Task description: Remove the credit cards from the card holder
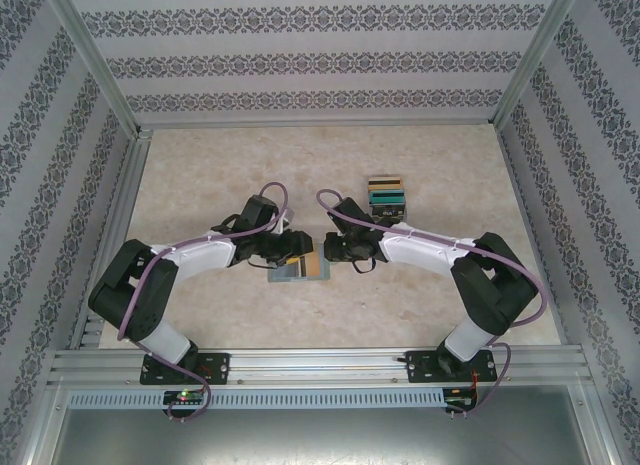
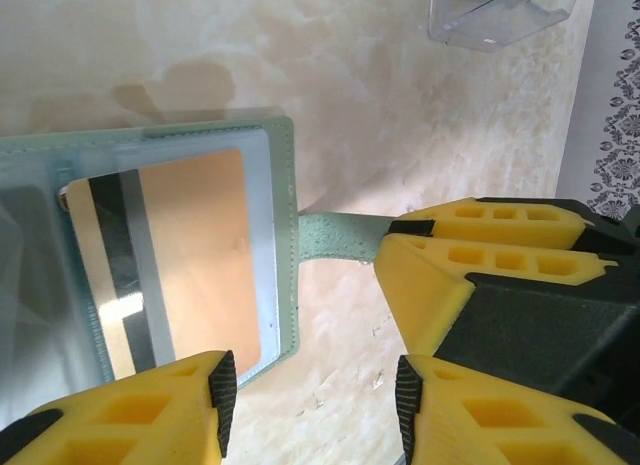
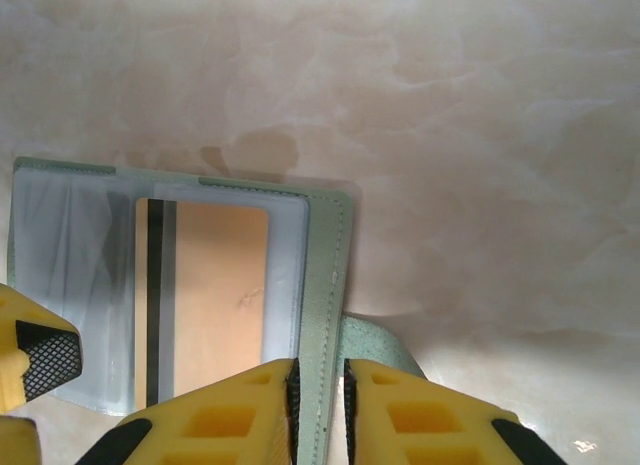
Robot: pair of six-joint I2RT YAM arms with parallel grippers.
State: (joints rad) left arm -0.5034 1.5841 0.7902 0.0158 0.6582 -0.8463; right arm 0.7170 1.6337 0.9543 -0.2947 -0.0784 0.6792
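Right wrist view: the soft card holder (image 3: pixel 326 265), mid-tabletop, lies with its edge below the parted, empty right gripper (image 3: pixel 320 405), while the stiff, slick gold credit card (image 3: pixel 220 295) should be pinched edgewise by the parted left gripper (image 2: pixel 315 400).

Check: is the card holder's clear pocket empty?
No, a gold card with a dark stripe sits inside the card holder's clear pocket.

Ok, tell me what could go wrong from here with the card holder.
1. If the right gripper pinches the card holder by just its stitched edge, a pull on the card might slip it free.
2. The gold card lies inside a clear pocket. The open left gripper may clamp the pocket too and drag the holder.
3. Both grippers sit close together and could bump.
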